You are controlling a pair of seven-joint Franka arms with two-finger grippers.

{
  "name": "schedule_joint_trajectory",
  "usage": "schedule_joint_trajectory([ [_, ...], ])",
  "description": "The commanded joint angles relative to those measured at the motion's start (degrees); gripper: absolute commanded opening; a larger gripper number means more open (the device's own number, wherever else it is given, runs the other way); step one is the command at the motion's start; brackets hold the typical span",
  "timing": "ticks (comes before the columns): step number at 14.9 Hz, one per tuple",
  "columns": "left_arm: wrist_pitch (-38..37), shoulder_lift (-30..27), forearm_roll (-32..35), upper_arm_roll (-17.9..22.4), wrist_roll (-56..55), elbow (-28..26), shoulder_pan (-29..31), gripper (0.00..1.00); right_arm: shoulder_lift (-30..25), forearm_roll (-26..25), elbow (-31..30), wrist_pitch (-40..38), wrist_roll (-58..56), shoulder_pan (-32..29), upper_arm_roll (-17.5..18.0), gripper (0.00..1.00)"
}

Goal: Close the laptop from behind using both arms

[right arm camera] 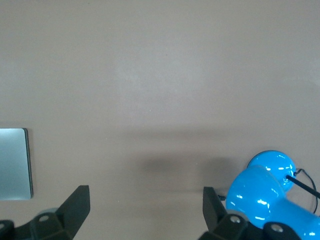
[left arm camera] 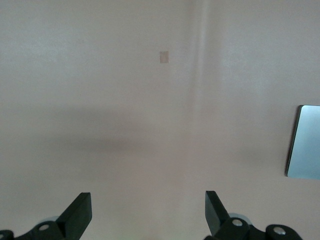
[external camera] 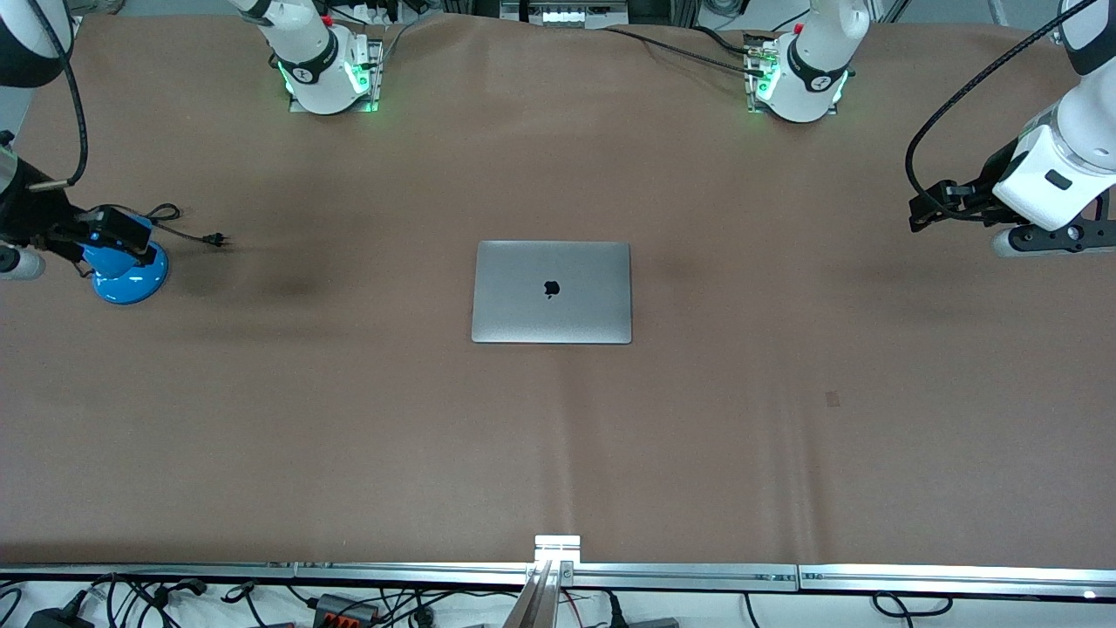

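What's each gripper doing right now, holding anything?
Left gripper: open, empty, over bare table at its own end.
Right gripper: open, empty, above the blue desk lamp.

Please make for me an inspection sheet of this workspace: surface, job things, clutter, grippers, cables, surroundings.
Surface: brown table cover, slightly creased.
Job's things: laptop lies shut at the table's middle, lid logo up.
Clutter: blue lamp at the right arm's end.
Grippers: left gripper open over bare cover; right gripper open over the lamp.
Cables: lamp cord loose on the cover, unplugged.
Surroundings: metal rail along the near edge, wires below it.
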Motion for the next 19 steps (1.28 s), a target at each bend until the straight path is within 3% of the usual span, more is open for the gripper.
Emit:
schedule_joint_trajectory([
  [1, 0.2, -0.7, -0.94, 0.1, 0.61, -0.12, 0.05, 1.0, -3.59, -1.12, -3.86, 1.08, -0.78, -0.6, 0.83, 1.0],
  [5, 0.2, -0.61, -0.94, 0.1, 0.69, -0.03, 0.13, 1.0, -4.91, -1.12, -3.95, -1.81, -0.34, -0.51, 1.09, 1.0],
  [19, 0.55, 0.26, -0.68, 0.71, 1.31, 0.05, 0.49, 1.0, -4.39, -0.94, -3.68, -1.38, -0.69, -0.68, 1.01, 1.0],
])
